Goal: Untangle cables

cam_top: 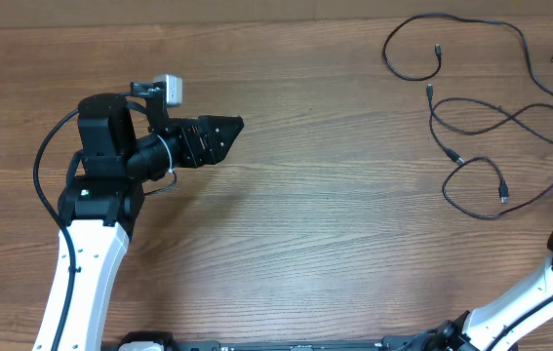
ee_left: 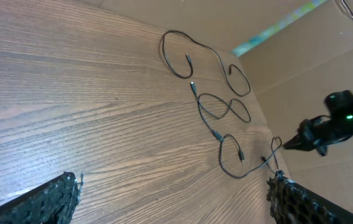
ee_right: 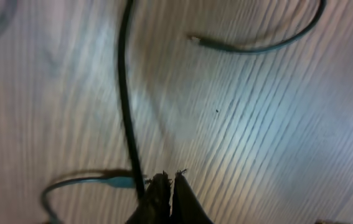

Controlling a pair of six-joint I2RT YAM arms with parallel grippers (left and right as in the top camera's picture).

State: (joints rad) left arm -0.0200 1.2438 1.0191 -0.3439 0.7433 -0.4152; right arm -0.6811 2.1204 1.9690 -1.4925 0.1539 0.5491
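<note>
Several thin black cables (cam_top: 471, 117) lie in loose loops at the table's far right, and show again in the left wrist view as cables (ee_left: 223, 109) with small plug ends. My right gripper (ee_right: 169, 177) is shut at the right edge. A raised cable strand (ee_right: 125, 93) and a second blurred strand meet at its left finger, so it is pinching a cable. From the left wrist, the right gripper (ee_left: 286, 145) has a cable peaked up at its tip. My left gripper (cam_top: 235, 125) stands wide open over bare wood left of centre, far from the cables, and its fingers (ee_left: 64, 193) hold nothing.
A brown cardboard wall (ee_left: 307, 68) rises behind the table's far edge. The right arm's white link (cam_top: 520, 297) crosses the lower right corner. The left arm (cam_top: 91, 244) comes up from the lower left.
</note>
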